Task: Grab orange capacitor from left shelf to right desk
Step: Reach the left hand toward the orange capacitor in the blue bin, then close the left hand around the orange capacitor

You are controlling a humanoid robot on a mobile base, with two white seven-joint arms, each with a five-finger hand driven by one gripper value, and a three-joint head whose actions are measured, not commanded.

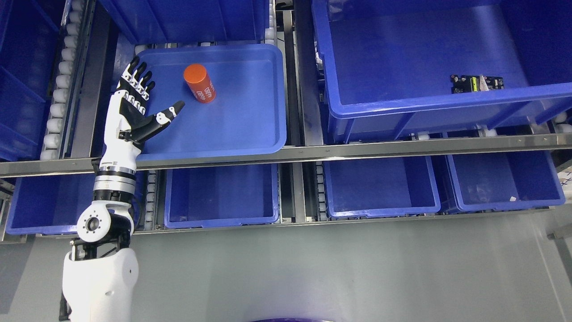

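Observation:
An orange capacitor (pixel 199 83), a short cylinder with white print, stands upright in a shallow blue tray (pixel 250 129) on the upper shelf level. My left hand (pixel 154 96) hovers over the tray's left part, just left of the capacitor and apart from it. Its fingers (pixel 136 78) are spread and point upward in the picture, and the thumb (pixel 169 112) reaches toward the capacitor's lower end. The hand holds nothing. The right arm does not show.
A deep blue bin (pixel 402 107) stands to the right with a small black and green circuit part (pixel 476 83) inside. Further blue bins (pixel 221 219) sit on the lower level behind a metal rail (pixel 313 152). Roller tracks (pixel 60 89) run along the left. Grey floor lies below.

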